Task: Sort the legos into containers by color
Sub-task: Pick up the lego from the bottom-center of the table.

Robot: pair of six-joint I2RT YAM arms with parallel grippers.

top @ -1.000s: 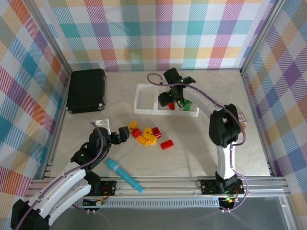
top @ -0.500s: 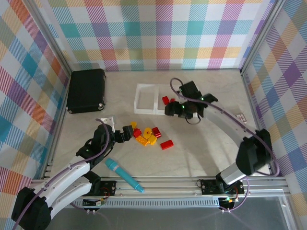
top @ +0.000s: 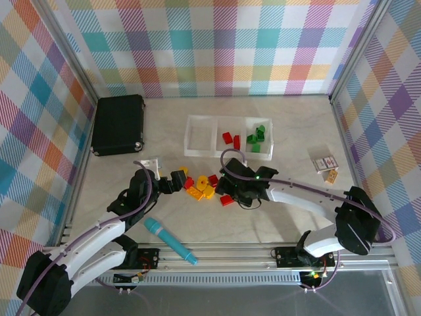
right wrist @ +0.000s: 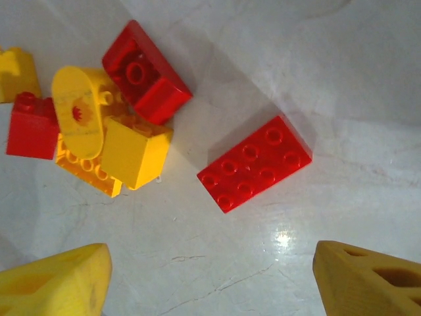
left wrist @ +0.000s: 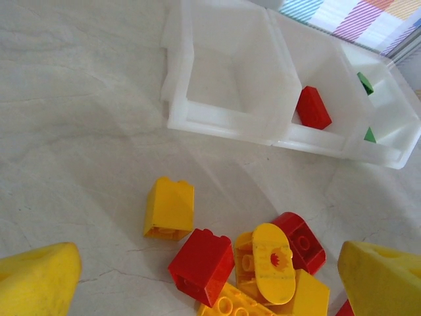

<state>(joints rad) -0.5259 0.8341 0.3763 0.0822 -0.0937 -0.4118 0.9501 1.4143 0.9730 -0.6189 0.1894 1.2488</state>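
Red flat brick (right wrist: 255, 163) is lying studs-up near the table (top: 289, 164) centre, just right of the lego pile (right wrist: 99, 125), its long axis running diagonally across the jaw gap. Right gripper (right wrist: 210, 283) is hovering above it, jaws wide, holding nothing. Best bet: yawing the wrist and pinching across the short sides. Left gripper (top: 176, 182) is gaping wide, empty.

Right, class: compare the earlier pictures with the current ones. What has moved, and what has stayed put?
The right gripper left the tray and swung toward the near edge, to the loose pile. Its jaws are open above the flat red brick, holding nothing. The left gripper edged slightly toward the pile, open. The pile, black case and teal marker stayed put.
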